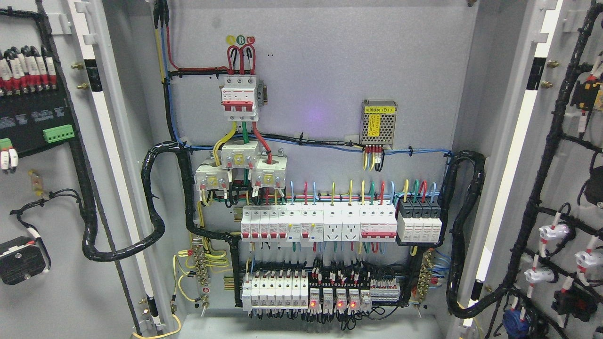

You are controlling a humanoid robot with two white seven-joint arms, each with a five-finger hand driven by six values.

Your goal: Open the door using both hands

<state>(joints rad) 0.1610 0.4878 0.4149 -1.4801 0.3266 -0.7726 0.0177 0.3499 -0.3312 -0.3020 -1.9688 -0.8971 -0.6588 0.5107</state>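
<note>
Both doors stand swung wide: left door (pixel 52 197) at nine o'clock, right door (pixel 560 188) at three; neither of our hands shows, so their state we cannot tell; reaching in blind, we judge, risks snagging the cable loom (pixel 155 202).

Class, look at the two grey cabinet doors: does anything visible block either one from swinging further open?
Nothing visible does. The left grey door and right grey door both stand swung wide, and no robot hand is in view.
</note>
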